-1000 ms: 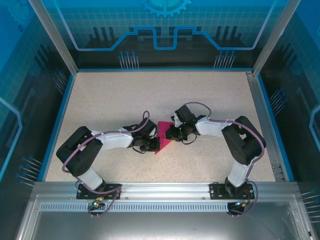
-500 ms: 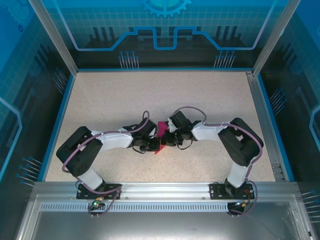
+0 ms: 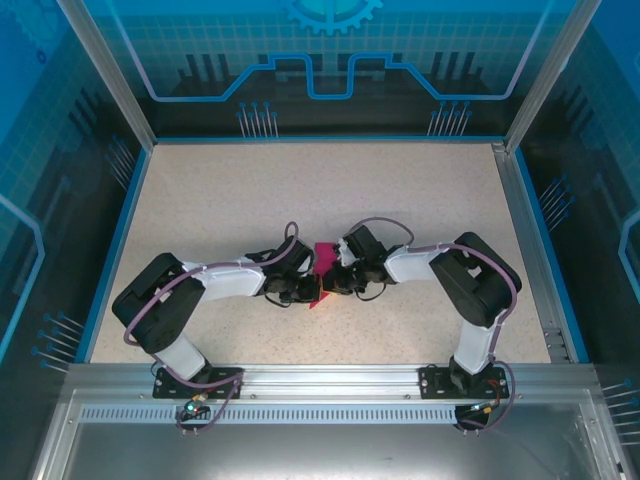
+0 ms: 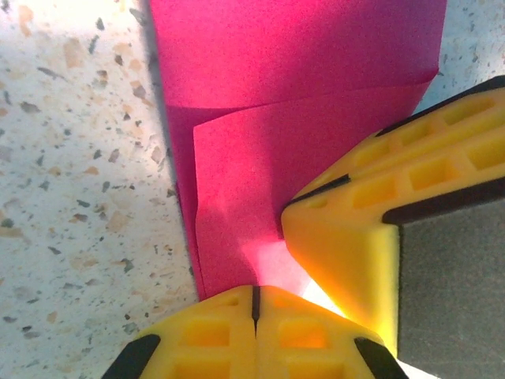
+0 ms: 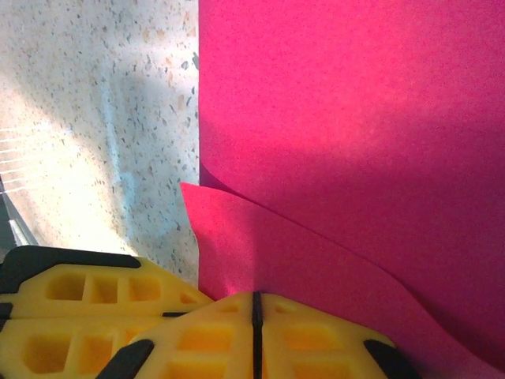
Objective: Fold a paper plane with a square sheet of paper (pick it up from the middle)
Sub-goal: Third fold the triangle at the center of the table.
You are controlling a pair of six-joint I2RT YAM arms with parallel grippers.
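Observation:
The square sheet of paper (image 3: 323, 254), magenta-pink, lies partly folded at the table's middle, between both grippers. In the left wrist view the paper (image 4: 300, 87) shows two overlapping layers with a crease. My left gripper (image 4: 254, 304) is shut, its tips pinching the sheet's near edge. The right gripper's yellow fingers (image 4: 371, 205) press in from the right. In the right wrist view a curled flap of the paper (image 5: 316, 260) runs into my right gripper (image 5: 254, 308), which is shut on it. The left gripper's fingers (image 5: 79, 300) sit just beside it. A paper plane is out of view.
The speckled table (image 3: 300, 190) stretches open behind the arms. Blue rails and metal frame posts (image 3: 520, 200) border it. Both arms (image 3: 220, 280) bend inward, their wrists almost touching at the centre.
My right gripper has moved left up against the left gripper and closed on the paper. The sheet is still folded, with less of it showing from above. The left arm stayed put.

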